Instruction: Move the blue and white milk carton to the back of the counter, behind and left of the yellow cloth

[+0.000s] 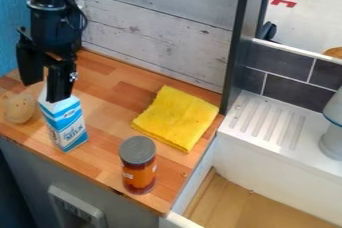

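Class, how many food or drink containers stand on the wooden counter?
2: the blue-and-white milk carton at the gripper, and the orange-labelled can near the counter's front right corner.

Matt yellow cloth (177,118), smooth wood counter (107,158).

The place looks like a toy kitchen: a wooden desk (110,84) adjoins a white sink (274,184) with a grooved drainboard (294,132), and dark tiles (292,94) stand behind.
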{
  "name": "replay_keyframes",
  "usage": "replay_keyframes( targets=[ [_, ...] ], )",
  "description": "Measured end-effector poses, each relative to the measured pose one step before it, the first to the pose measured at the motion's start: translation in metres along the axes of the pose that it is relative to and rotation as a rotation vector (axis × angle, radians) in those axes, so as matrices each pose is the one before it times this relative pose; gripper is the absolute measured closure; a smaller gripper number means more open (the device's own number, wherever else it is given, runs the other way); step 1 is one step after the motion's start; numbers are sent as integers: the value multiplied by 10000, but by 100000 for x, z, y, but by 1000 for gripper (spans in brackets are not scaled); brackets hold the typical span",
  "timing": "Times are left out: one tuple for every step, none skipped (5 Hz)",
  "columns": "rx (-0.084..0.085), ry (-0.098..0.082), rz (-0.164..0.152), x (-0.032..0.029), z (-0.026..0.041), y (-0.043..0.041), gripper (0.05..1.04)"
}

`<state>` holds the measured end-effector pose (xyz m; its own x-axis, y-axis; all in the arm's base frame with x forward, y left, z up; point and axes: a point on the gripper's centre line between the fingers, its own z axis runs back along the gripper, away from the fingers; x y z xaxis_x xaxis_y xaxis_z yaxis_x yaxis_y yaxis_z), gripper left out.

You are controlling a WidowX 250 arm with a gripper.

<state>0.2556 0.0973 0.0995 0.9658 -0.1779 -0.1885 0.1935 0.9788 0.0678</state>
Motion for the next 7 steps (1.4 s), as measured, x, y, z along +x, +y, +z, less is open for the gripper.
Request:
replay_keyframes(
  targets=[
    [-64, 90, -180, 850, -472, -3, 83],
    [-254, 99, -188, 347, -841, -283, 83],
    [-72, 82, -48, 328, -304, 28, 121],
    [-85, 150, 84, -219, 368, -21, 251],
    [-6, -133, 47, -347, 1328, -60, 251],
    [-23, -499, 6, 1004, 2226, 415, 251],
    [152, -812, 88, 2255, 2916, 1041, 251]
  ],
)
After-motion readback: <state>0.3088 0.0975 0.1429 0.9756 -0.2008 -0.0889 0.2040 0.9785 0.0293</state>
